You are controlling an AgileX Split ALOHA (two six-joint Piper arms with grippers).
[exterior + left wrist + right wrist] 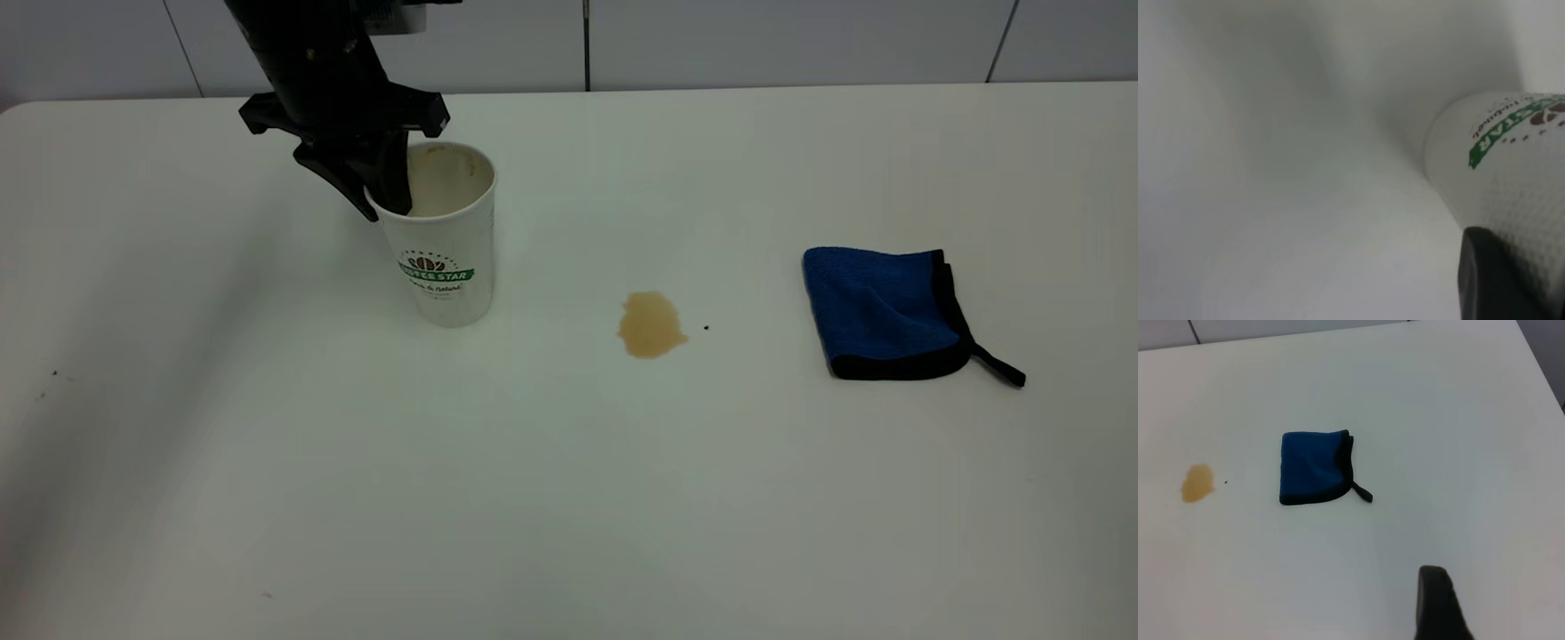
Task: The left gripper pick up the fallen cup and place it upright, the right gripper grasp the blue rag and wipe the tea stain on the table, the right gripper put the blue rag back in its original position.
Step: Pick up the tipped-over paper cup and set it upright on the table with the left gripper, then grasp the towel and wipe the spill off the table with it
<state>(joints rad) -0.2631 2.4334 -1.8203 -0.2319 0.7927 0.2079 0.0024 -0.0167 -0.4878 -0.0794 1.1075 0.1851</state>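
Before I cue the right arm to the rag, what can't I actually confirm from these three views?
- Left gripper grip on the cup: exterior shows one finger inside the rim; the housing hides the contact.
- Cup's rim: cut off in the left wrist view.
- Right gripper: absent from the exterior view; the right wrist view shows one finger, so its opening is unknown.
- Blue rag underside: hidden.

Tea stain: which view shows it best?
The exterior view: the tea stain lies whole and unobstructed on the table, between the cup and the blue rag. The right wrist view shows it smaller, near the picture's edge. The left wrist view shows none of it.
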